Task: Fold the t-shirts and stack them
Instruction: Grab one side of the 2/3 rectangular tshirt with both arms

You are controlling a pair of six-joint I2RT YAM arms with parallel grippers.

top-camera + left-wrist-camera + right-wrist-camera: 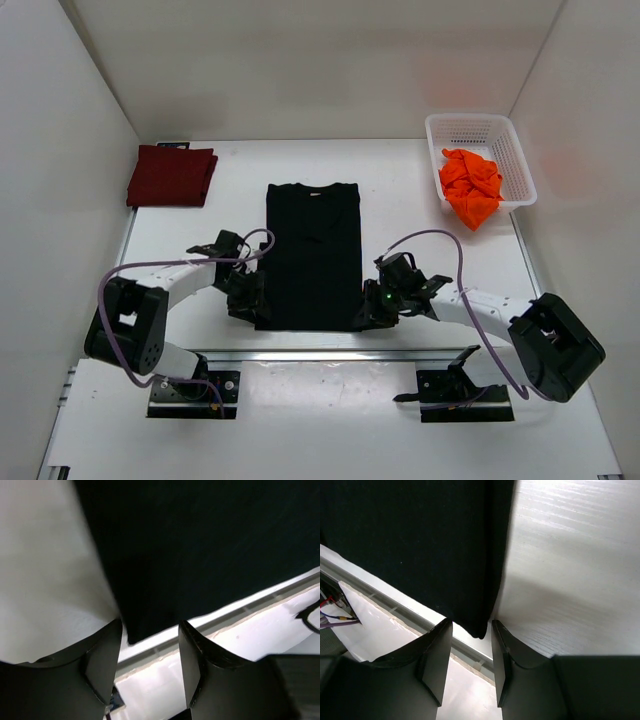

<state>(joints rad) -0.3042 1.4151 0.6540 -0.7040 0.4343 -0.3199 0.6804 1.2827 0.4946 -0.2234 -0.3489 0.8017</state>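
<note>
The black t-shirt (pixel 312 255) lies flat in the middle of the table, sleeves folded in, a long rectangle. My left gripper (pixel 248 300) is open at its near left corner; in the left wrist view the corner (pixel 131 632) sits just ahead of the gap between the fingers (pixel 102 660). My right gripper (pixel 372 312) is open at the near right corner; the right wrist view shows that corner (pixel 479 627) between the fingertips (pixel 437 652). The maroon t-shirt (pixel 171 176) lies folded at the far left. The orange t-shirt (pixel 470 186) is bunched in the basket.
A white mesh basket (pixel 480 130) stands at the far right, the orange shirt spilling over its near rim. White walls close in the table on three sides. A metal rail (pixel 330 353) runs along the table's near edge, just on the near side of both grippers.
</note>
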